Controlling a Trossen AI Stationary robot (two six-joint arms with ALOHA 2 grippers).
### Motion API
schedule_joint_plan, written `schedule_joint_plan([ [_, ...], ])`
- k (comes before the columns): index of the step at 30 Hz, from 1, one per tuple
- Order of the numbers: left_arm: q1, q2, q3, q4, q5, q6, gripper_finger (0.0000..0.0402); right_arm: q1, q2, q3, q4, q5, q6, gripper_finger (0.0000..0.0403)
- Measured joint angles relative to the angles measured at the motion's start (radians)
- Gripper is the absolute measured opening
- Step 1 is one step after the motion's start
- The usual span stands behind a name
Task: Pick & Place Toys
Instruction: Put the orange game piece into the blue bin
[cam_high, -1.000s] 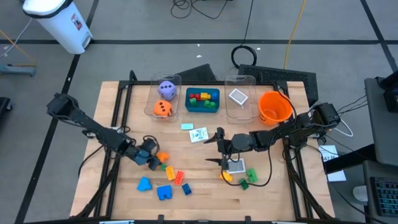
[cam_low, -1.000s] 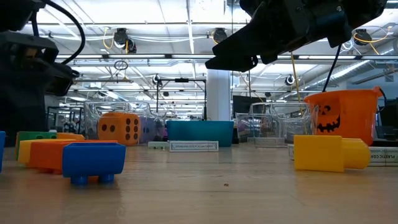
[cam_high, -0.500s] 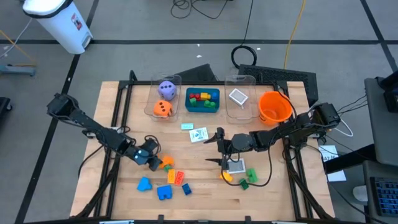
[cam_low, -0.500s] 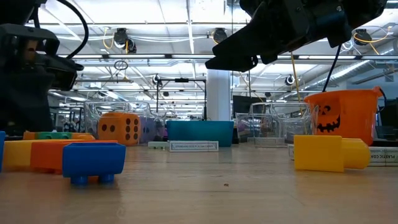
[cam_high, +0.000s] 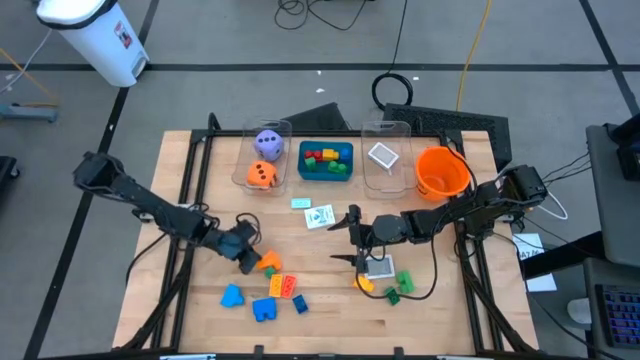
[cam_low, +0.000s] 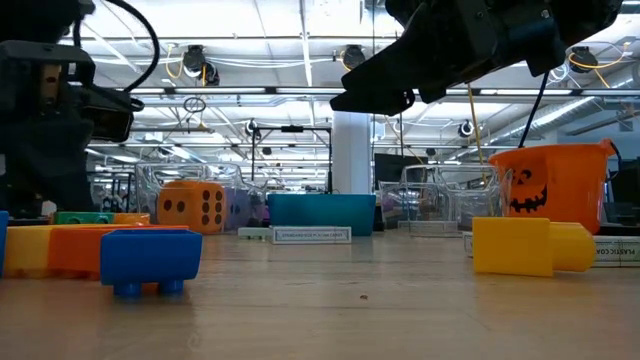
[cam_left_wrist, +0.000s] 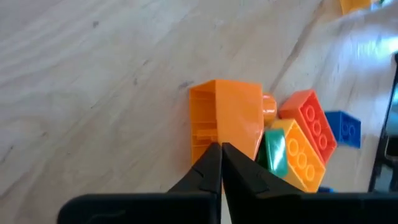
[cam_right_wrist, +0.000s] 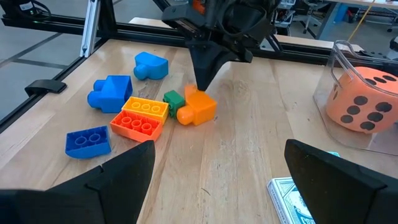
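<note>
An orange brick (cam_high: 270, 262) lies on the table at the left, next to a green (cam_right_wrist: 174, 98), a yellow (cam_right_wrist: 144, 107) and a red-orange brick (cam_right_wrist: 138, 126). It rests on one side (cam_left_wrist: 233, 115). My left gripper (cam_high: 253, 262) is shut, its tips down at this brick. My right gripper (cam_high: 350, 238) hangs open above mid-table with nothing between its fingers. A white card (cam_high: 380, 265), a yellow brick (cam_high: 365, 284) and green bricks (cam_high: 398, 285) lie just near of it. My left gripper slants down from the table's left, and its shut fingertips (cam_left_wrist: 221, 155) meet the orange brick's upper edge (cam_left_wrist: 217, 134). Whether they pinch a wall of it or only touch it, I cannot tell. The brick lies on the table.
Blue bricks (cam_high: 232, 295) (cam_high: 265, 308) lie near the front edge. Along the far side stand a clear bin with two dice (cam_high: 262, 175), a teal tray (cam_high: 326, 160) of bricks, a clear bin with a card (cam_high: 383, 155) and an orange bowl (cam_high: 442, 172). Cards (cam_high: 320, 215) lie mid-table.
My left gripper has shut and rolled about its own line while staying over the orange brick. The brick has shifted a little on the table beside it.
</note>
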Motion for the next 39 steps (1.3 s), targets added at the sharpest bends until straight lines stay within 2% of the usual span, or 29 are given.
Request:
schedule_joint_plan([
  [7,0.126,-0.078,-0.002,-0.002,0.246,0.147,0.0047,0.000,0.000,0.000,0.000,0.000,-0.015,0.0348],
  [10,0.173,-0.124,-0.002,-0.001,0.303,0.187,0.0055,0.000,0.000,0.000,0.000,0.000,-0.017,0.0348],
  [12,0.192,-0.156,-0.002,0.003,0.306,0.223,0.0057,0.000,0.000,0.000,0.000,0.000,-0.019,0.0348],
  [17,0.179,-0.195,0.005,0.071,0.268,0.338,0.0058,0.000,0.000,0.000,0.000,0.000,-0.025,0.0348],
  [21,0.127,-0.195,0.076,0.020,0.216,0.407,0.0058,0.000,0.000,0.000,0.000,0.000,-0.040,0.0348],
  [25,0.062,-0.170,0.213,-0.231,0.094,0.423,0.0058,0.000,0.000,0.000,0.000,0.000,-0.041,0.0348],
  [28,0.004,-0.124,0.331,-0.469,-0.045,0.370,0.0058,0.000,0.000,0.000,0.000,0.000,-0.041,0.0348],
  [31,-0.053,-0.042,0.412,-0.611,-0.136,0.317,0.0058,0.000,0.000,0.000,0.000,0.000,-0.033,0.0348],
  [35,-0.100,0.098,0.477,-0.630,-0.117,0.310,0.0058,0.000,0.000,0.000,0.000,0.000,-0.025,0.0348],
  [39,-0.102,0.234,0.546,-0.699,-0.079,0.305,0.0058,0.000,0.000,0.000,0.000,0.000,-0.023,0.0348],
])
